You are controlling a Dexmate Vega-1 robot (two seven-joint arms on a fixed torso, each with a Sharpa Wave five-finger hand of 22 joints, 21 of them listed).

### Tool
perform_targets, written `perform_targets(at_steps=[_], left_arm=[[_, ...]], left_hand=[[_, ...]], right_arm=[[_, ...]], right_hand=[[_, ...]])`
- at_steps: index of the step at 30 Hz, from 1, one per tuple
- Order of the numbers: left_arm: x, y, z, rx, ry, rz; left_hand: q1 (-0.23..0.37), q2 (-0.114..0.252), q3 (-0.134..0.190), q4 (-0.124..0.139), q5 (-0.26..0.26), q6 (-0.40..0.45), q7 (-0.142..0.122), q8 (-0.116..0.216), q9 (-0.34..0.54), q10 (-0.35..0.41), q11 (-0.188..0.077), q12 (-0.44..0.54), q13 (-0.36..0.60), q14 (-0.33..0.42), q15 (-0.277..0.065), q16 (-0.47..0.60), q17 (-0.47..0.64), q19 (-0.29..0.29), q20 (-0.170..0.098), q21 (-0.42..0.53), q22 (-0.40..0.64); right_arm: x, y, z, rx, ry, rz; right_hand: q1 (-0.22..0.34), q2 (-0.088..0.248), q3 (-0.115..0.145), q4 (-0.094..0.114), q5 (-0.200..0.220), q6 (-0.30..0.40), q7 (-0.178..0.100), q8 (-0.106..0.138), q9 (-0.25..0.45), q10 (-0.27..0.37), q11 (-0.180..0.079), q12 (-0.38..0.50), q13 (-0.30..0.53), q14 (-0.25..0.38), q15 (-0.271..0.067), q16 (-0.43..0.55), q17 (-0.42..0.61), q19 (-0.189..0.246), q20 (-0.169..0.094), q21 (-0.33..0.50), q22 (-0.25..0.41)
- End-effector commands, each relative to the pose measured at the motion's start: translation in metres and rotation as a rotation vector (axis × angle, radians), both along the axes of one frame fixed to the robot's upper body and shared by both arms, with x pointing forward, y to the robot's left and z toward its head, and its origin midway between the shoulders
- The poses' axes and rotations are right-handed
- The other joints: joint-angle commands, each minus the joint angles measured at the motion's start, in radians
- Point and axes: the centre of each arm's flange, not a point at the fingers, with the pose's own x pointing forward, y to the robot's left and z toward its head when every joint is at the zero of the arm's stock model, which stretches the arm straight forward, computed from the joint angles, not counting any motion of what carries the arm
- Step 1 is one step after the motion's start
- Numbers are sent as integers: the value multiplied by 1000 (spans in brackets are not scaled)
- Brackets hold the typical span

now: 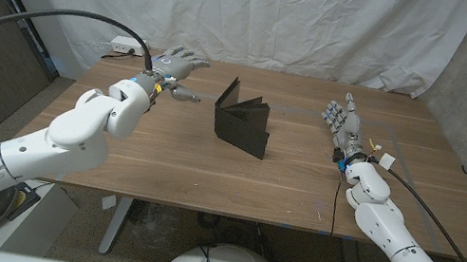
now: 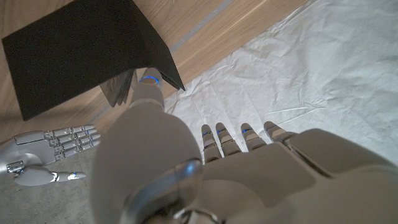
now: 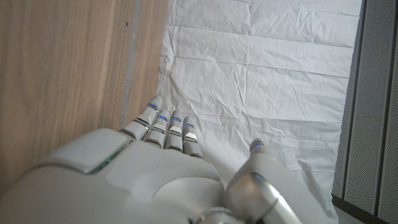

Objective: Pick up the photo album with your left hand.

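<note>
A crumpled white sheet [image 1: 311, 19] hangs behind the wooden table [image 1: 161, 162], and a power strip [image 1: 123, 47] lies at the table's far left corner. The photo album [image 1: 243, 123] stands upright on its edges near the middle of the table, black covers fanned open in a zigzag, a few dark leaves showing between them.

The left hand [image 1: 176, 65] hovers just left of the album and a little behind it, fingers [image 2: 245, 138] spread and holding nothing, thumb reaching toward the nearest cover. The right hand [image 1: 343, 121] waits well to the album's right, fingers straight and close together, empty too.

The album looks stiff and fairly light, board covers with a matte finish that should not slip much. Standing splayed like that, I'd say it will tip or fold shut at a sideways nudge. The safest hold is probably across the top edge near a fold or the spine, thumb on one face and fingers on the other, squeezing the covers together so the leaves don't flop open when it lifts.

I can read no brand, label or writing on the album or anywhere else.
</note>
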Motion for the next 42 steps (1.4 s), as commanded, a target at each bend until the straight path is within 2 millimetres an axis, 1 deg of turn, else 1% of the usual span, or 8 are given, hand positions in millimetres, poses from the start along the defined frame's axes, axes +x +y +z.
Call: perform_targets(at_steps=[1, 14, 20, 27, 31, 33, 40, 42], left_arm=[[9, -8, 0, 77, 35, 51], [19, -26, 4, 150, 53, 65], [23, -29, 3, 173, 55, 76], [29, -29, 0, 188, 77, 83], [33, -36, -2, 238, 75, 108], [34, -37, -1, 236, 83, 102], [35, -45, 5, 281, 58, 116], [36, -51, 6, 326, 74, 166]], left_hand=[[2, -11, -6, -1, 0, -8, -7, -4, 4, -7, -1, -2, 2, -8, -66, 1, 2, -10, 10, -1, 2], [6, -21, -20, 0, -3, -30, -13, -7, 4, -21, 3, -6, 2, -26, -57, -3, 2, -9, 17, -3, 2], [8, -24, -27, 0, -5, -42, -9, -8, 5, -26, 7, -7, 1, -31, -45, -3, 2, -12, 22, -4, 2], [10, -26, -33, 1, -7, -47, -13, -7, 5, -31, 11, -7, 1, -36, -43, -2, 2, -14, 25, -5, 2], [7, -28, -40, 4, -10, -49, -13, -5, 5, -38, 13, -9, 1, -46, -40, -4, 3, -24, 25, -9, 2], [4, -28, -43, 6, -11, -52, -10, -6, 5, -43, 17, -10, 1, -50, -36, -4, 3, -26, 27, -9, 2], [2, -30, -50, 9, -14, -54, -13, -4, 6, -44, 14, -9, 1, -52, -36, -2, 4, -28, 26, -9, 2], [2, -30, -52, 9, -14, -55, -13, -4, 6, -44, 14, -8, 0, -52, -35, -1, 4, -29, 26, -9, 2]], right_arm=[[3, 0, -1, 5, 10, 6], [4, -2, -3, 14, 16, 3], [4, -3, -2, 17, 17, 3], [5, -3, -2, 17, 20, 4], [6, -1, -3, 17, 24, 8], [7, -1, -3, 17, 24, 8], [7, -1, -4, 25, 23, 8], [7, -2, -5, 27, 23, 7]], right_hand=[[-1, 9, -6, 0, 0, 1, -2, 1, 6, 5, 0, -4, 4, 5, 2, -3, 5, 12, -7, -4, 1], [-2, 11, -7, 0, -2, 2, 0, 1, 6, 5, 0, -4, 4, 5, 3, -4, 5, 12, -7, -8, 2], [-2, 11, -8, 0, -2, 2, 0, 1, 6, 5, 0, -4, 4, 6, 2, -4, 5, 13, -7, -10, 2], [-2, 12, -9, 0, -3, 1, 0, 0, 6, 5, 1, -4, 4, 5, 3, -4, 5, 14, -7, -12, 2], [-2, 12, -9, -1, -3, 1, 0, 0, 6, 5, 0, -4, 4, 5, 4, -4, 5, 15, -7, -13, 2], [-2, 12, -10, -1, -4, 1, 0, 1, 6, 5, 1, -4, 4, 5, 4, -4, 5, 15, -6, -14, 2], [-2, 12, -11, -1, -4, 1, 1, 1, 6, 5, 1, -4, 4, 6, 3, -4, 5, 16, -6, -16, 2], [-2, 13, -11, -1, -5, 1, -1, 1, 6, 5, 1, -4, 4, 6, 3, -4, 5, 16, -6, -16, 2]])
